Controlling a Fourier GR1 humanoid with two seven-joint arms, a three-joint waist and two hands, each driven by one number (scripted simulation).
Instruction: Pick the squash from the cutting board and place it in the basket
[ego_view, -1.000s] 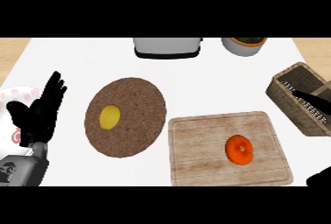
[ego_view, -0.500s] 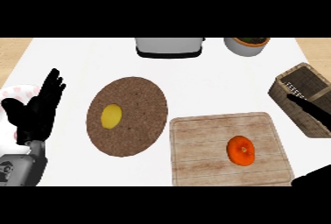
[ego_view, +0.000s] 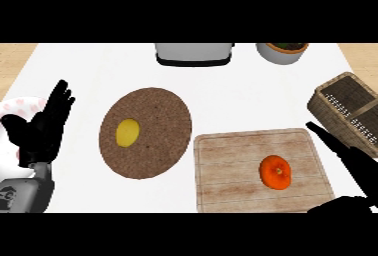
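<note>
Left hand (ego_view: 40, 130): matte black all over, slim tapered fingers, thicker thumb, broad dark palm. Narrow grey wrist stem below it, widening into bulky light grey forearm (ego_view: 23, 195) with dark marking on its casing. Right hand (ego_view: 353, 165): same matte black, long thin fingers narrowing to pointed tips, rounded black bulk at base. No cables or screws visible.

Orange squash (ego_view: 276, 171) — pale wood-grain cutting board (ego_view: 221, 175) — brown woven basket (ego_view: 347, 107)
</note>
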